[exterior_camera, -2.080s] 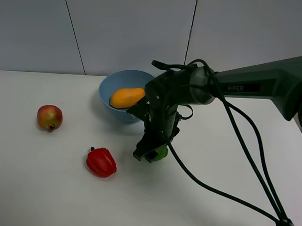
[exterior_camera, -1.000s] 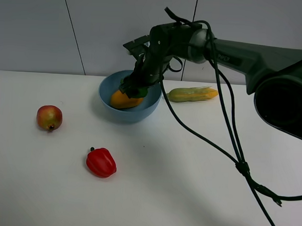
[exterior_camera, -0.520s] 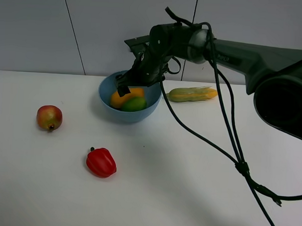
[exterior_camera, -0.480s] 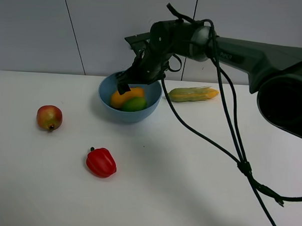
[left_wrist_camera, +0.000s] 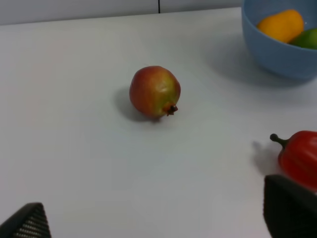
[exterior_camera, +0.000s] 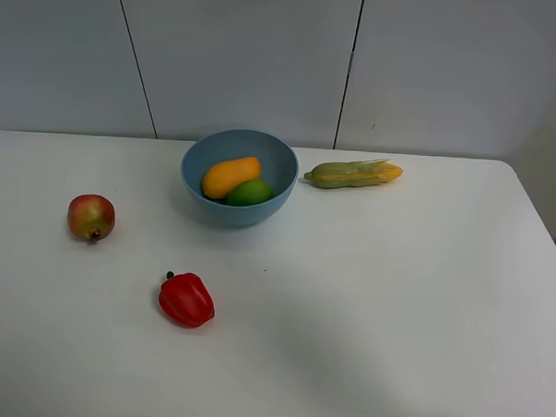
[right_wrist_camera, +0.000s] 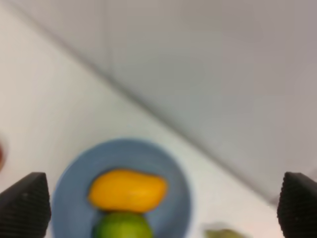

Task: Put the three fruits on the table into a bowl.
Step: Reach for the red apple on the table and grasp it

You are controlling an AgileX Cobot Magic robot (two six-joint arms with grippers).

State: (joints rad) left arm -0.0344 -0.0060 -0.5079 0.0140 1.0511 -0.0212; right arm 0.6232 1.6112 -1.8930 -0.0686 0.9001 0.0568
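Observation:
The light blue bowl (exterior_camera: 236, 211) stands at the back middle of the white table (exterior_camera: 393, 315). The orange-yellow mango (exterior_camera: 230, 176) and the dark green lime (exterior_camera: 250, 192) lie in it, side by side. The red-and-greenish pomegranate (exterior_camera: 91, 217) sits on the table at the left, apart from the bowl. No arm shows in the exterior view. In the left wrist view the pomegranate (left_wrist_camera: 155, 92) lies ahead of my open, empty left gripper (left_wrist_camera: 157, 218). My right gripper (right_wrist_camera: 161, 206) is open and empty, high above the bowl (right_wrist_camera: 74, 173), with the mango (right_wrist_camera: 127, 190) and lime (right_wrist_camera: 122, 226) blurred below.
A glossy red bell pepper (exterior_camera: 186, 299) lies on the table in front of the bowl, right of the pomegranate; it also shows in the left wrist view (left_wrist_camera: 299, 157). A green-husked corn cob (exterior_camera: 353, 173) lies right of the bowl. Grey wall panels stand behind the table.
The right arm carried the lime from the table to the bowl, let it go beside the mango, and has pulled out of the exterior view.

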